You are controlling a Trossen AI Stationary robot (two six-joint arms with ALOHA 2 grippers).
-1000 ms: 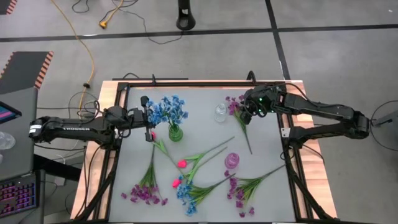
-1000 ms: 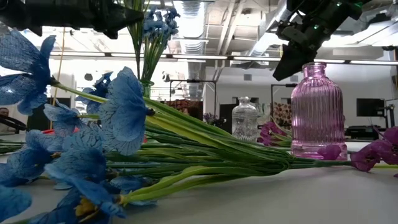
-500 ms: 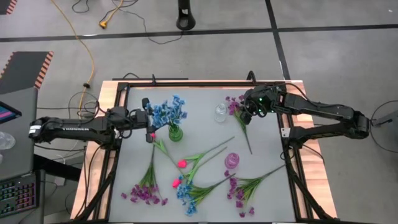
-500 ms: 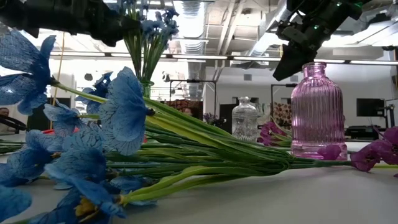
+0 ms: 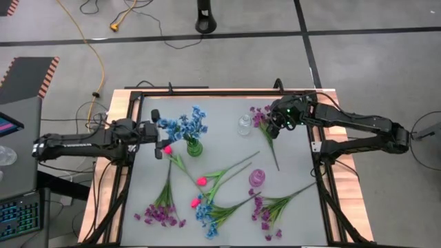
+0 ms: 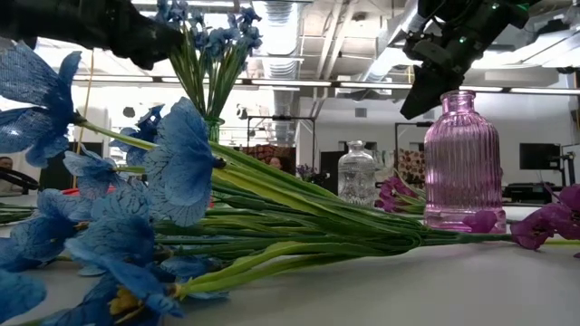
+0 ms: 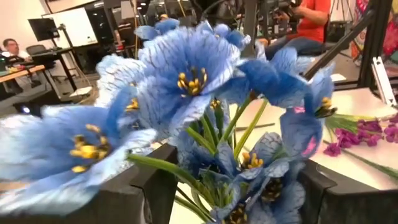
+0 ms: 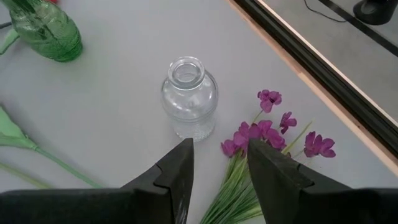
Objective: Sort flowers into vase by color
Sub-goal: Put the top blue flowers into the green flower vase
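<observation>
A bunch of blue flowers (image 5: 185,125) stands with its stems in a green vase (image 5: 194,147) left of the table's centre. My left gripper (image 5: 157,125) is open and level at the height of the blooms. In its wrist view the blue blooms (image 7: 205,74) and green stems fill the gap between the fingers. My right gripper (image 5: 271,128) hangs open, slanting down, above a purple sprig (image 8: 273,127) that lies flat on the table beside a clear glass vase (image 8: 188,96). My left gripper stands open around the blue bunch's upper stems (image 7: 214,130), coming level from the table's left. Whether a petal or stem brushes a finger (image 7: 155,186), I cannot tell. The bunch stands upright in the green vase.
A pink ribbed vase (image 5: 257,178) stands right of centre. Loose sprigs lie across the near half of the table: pink-red buds (image 5: 200,181), a blue sprig (image 5: 205,213), and purple sprigs (image 5: 160,213) (image 5: 265,210). A black frame (image 5: 227,91) rims the table.
My left gripper has opened, let go of the blue bunch and drawn back toward the table's left edge. The bunch stays standing in the green vase.
</observation>
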